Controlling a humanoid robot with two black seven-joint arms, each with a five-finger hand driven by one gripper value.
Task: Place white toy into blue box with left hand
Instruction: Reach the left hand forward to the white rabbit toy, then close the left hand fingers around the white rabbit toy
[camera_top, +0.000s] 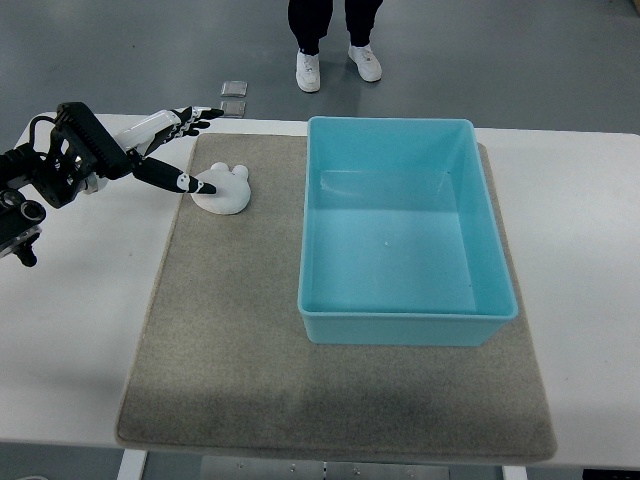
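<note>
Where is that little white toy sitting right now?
The white toy lies on the grey mat, towards its far left corner, just left of the blue box, with the left robot hand reaching over it.

A grey felt mat (250, 360) is lying flat on a white table (590, 230), covering most of its middle. Beyond the table's far edge, a person (335, 40) in dark trousers and white shoes is standing on the grey floor. Two small square items (234, 97), possibly floor fittings, are lying nearby.
</note>
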